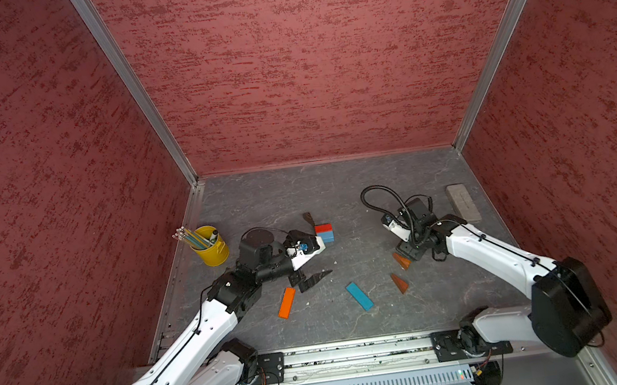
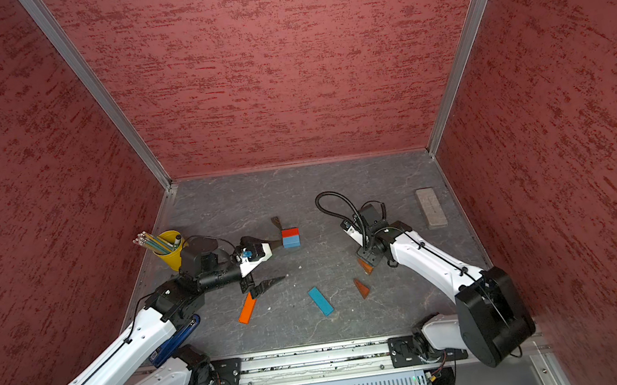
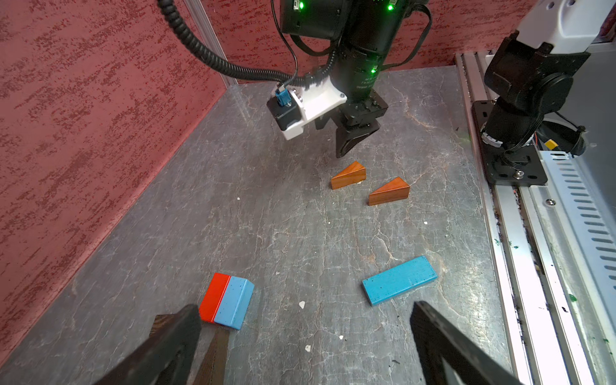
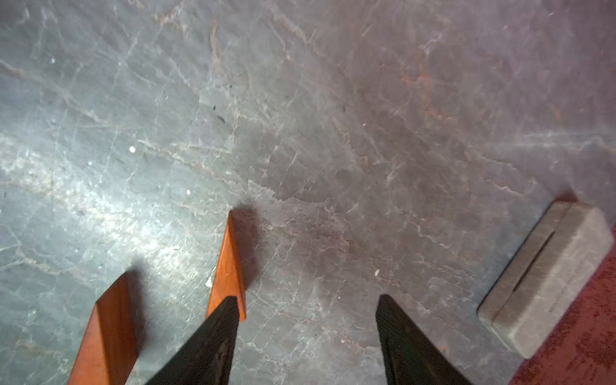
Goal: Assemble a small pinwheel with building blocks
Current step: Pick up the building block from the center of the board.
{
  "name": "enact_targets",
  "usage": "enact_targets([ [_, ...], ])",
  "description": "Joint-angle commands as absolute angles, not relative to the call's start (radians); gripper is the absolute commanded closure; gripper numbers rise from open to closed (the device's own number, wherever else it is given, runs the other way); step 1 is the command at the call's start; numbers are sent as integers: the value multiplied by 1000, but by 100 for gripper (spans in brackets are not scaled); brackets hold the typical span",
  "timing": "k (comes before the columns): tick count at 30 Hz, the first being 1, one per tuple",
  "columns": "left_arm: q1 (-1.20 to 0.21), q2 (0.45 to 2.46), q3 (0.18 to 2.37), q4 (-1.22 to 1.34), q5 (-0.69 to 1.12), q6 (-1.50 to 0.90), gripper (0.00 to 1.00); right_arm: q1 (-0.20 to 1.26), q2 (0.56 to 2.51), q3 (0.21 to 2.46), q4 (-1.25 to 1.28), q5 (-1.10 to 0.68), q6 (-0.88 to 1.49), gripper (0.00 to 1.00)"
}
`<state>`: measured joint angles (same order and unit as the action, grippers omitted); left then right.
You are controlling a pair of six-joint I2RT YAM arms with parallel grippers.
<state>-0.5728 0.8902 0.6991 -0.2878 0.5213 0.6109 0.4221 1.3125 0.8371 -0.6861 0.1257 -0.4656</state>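
Your left end effector stood wide apart beside the red-and-blue cube, lower left of frame; your right end effector stood apart, one finger overlapping an orange wedge.

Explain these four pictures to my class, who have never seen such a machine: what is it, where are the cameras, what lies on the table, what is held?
It is a robot with two white arms, each ending in a two-fingered gripper. Two pictures look down from above; two come from wrist cameras. On the grey table lie a red-and-blue cube, two dark brown wedges, an orange bar, a blue bar, two orange wedges, a grey block and a yellow cup of pencils. The left gripper is open beside the cube; the right gripper, jaws apart, is right by one orange wedge. Neither holds anything.
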Motion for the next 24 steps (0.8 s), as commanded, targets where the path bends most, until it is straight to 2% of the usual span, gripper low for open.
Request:
enact_targets([
  [1, -577, 889, 686, -273, 482, 630, 0, 418, 1298, 822, -717, 58, -502, 32],
  [7, -576, 886, 689, -275, 478, 630, 0, 418, 1342, 837, -750, -23, -501, 40],
  [11, -576, 885, 687, -276, 477, 632, 0, 417, 1391, 844, -767, -2, -482, 41],
  [15, -576, 889, 686, -273, 474, 632, 0, 417, 1435, 843, -765, 3, -488, 45],
  [24, -574, 898, 686, -272, 475, 632, 0, 416, 1441, 829, -760, 11, -482, 52],
])
